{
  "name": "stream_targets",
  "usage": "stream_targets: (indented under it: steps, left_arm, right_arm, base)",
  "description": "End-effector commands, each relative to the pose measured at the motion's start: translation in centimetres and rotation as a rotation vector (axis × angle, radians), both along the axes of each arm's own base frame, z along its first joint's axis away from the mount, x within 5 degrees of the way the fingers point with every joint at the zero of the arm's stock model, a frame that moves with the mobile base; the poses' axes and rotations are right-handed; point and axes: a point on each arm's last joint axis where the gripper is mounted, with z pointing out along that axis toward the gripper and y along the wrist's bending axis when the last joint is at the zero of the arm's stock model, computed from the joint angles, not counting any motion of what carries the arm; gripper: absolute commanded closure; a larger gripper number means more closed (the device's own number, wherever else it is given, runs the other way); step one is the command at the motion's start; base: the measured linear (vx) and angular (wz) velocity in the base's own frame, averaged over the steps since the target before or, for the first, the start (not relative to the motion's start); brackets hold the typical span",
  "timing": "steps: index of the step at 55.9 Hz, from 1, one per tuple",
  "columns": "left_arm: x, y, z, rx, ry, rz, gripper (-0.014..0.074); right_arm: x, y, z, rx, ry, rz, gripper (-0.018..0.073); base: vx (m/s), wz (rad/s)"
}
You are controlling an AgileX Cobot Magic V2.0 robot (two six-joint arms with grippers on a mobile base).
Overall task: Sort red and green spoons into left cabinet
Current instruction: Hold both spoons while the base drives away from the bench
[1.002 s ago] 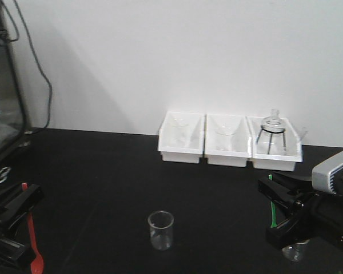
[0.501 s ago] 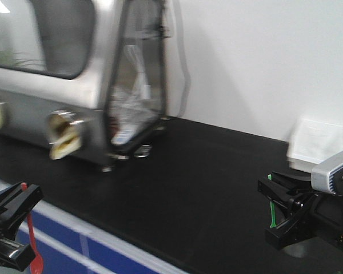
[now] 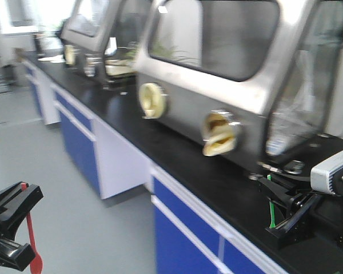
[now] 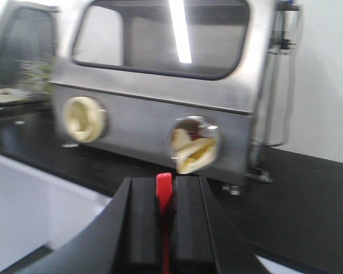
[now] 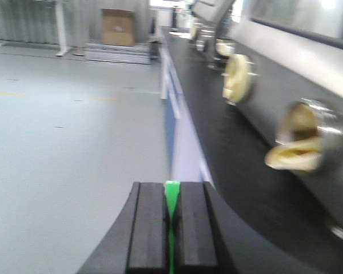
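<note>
In the front view my left gripper (image 3: 27, 220) sits at the lower left, shut on the red spoon (image 3: 30, 228). That spoon hangs upright with its bowl at the bottom. The left wrist view shows the red spoon's handle tip (image 4: 164, 191) pinched between the black pads of the left gripper (image 4: 164, 182). At the lower right my right gripper (image 3: 271, 208) is shut on the green spoon (image 3: 271, 216), also upright. In the right wrist view the green spoon (image 5: 171, 197) stands clamped in the right gripper (image 5: 171, 185). The left cabinet is out of view.
A long black bench (image 3: 177, 160) runs from far left to near right, with blue and white cupboard fronts (image 3: 183, 228) below. Steel glove boxes (image 3: 228, 63) with yellowish port sleeves (image 3: 220, 134) stand on it. Grey floor (image 3: 74, 228) lies to the left, and a cardboard box (image 5: 117, 27) far off.
The whole view has swung left: the white bins and the glass beaker have left the frame, and glove boxes, bench fronts and floor have come in. Both grippers still hold their spoons.
</note>
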Motion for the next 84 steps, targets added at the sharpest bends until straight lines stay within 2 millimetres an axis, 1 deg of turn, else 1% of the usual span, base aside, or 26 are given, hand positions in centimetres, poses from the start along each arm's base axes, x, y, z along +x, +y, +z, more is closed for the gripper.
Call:
stream_targets:
  steps: [1,26,40,56,84]
  left_arm:
    - [-0.28,-0.01,2.05,-0.064,-0.114,-0.017,0.0524]
    - [-0.28,-0.01,2.05,-0.064,-0.114,-0.017,0.0524]
    - [-0.28,-0.01,2.05,-0.064,-0.114,-0.017,0.0524]
    - [-0.28,-0.01,2.05,-0.064,-0.114,-0.017,0.0524]
    - [-0.28,-0.01,2.05,-0.064,-0.114,-0.017,0.0524]
  right_arm:
    - [-0.38,0.17,2.03,0.051,-0.079,0.027,0.0565]
    - [-0.37,0.14,2.03,0.051,-0.08,0.026,0.0565]
    - [-0.36,0.11,2.03,0.051,-0.08,0.025,0.0565]
    - [-0.36,0.11,2.03,0.051,-0.08,0.025,0.0565]
    - [-0.36,0.11,2.03,0.051,-0.08,0.025,0.0565]
  base:
    - [0.12,0.81]
    - [0.17,0.73]
    - [0.25,0.53]
    - [0.35,0.29]
    - [0.46,0.13]
